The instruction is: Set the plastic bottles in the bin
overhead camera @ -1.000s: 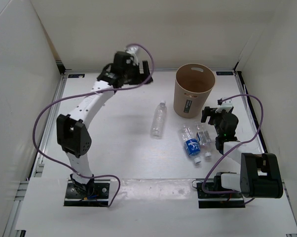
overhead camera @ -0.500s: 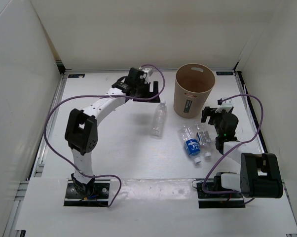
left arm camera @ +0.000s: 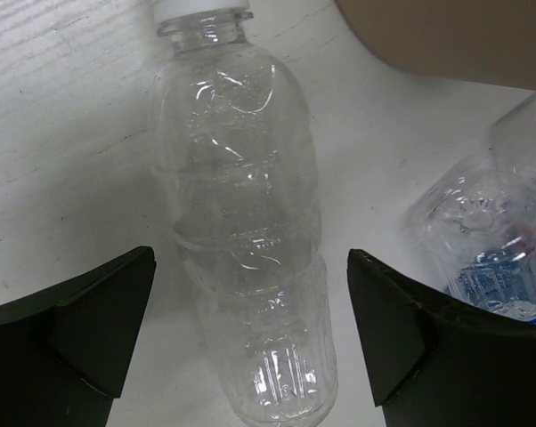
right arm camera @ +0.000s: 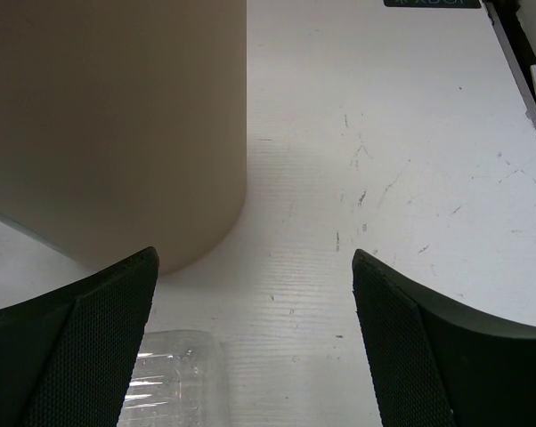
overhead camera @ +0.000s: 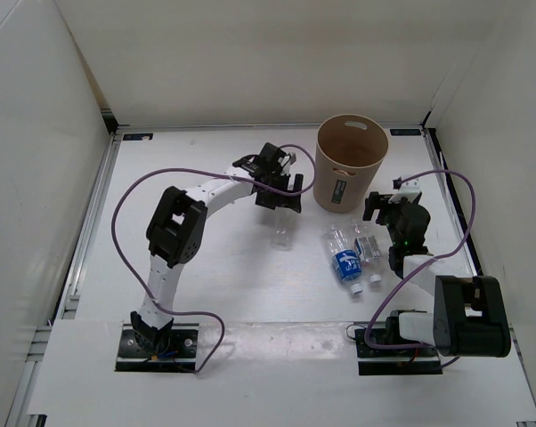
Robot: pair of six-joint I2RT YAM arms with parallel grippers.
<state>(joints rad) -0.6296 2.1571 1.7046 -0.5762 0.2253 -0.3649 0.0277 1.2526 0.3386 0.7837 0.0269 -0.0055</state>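
The left arm reaches across the white tabletop (overhead camera: 206, 276) and hangs its left pincer (left arm camera: 250, 298) low over the slim clear plastic bottle with the white cap (left arm camera: 241, 213). That bottle lies on its side just left of the tan, round, cardboard-coloured bin (overhead camera: 350, 165). The black fingers (left arm camera: 81, 329) stand wide, one on each side of the bottle's ribbed body. Bare tabletop shows between each finger and the plastic, so nothing is gripped. To the right, near the foot of the bin, lie the clear plastic bottle with the blue label (overhead camera: 345, 258) and, right beside it, the short clear plastic bottle (overhead camera: 368, 242). Both have their white caps toward the arms' bases. The right pincer (right arm camera: 255, 338) sits just right of those two, facing the bin's wall, spread wide and holding nothing.
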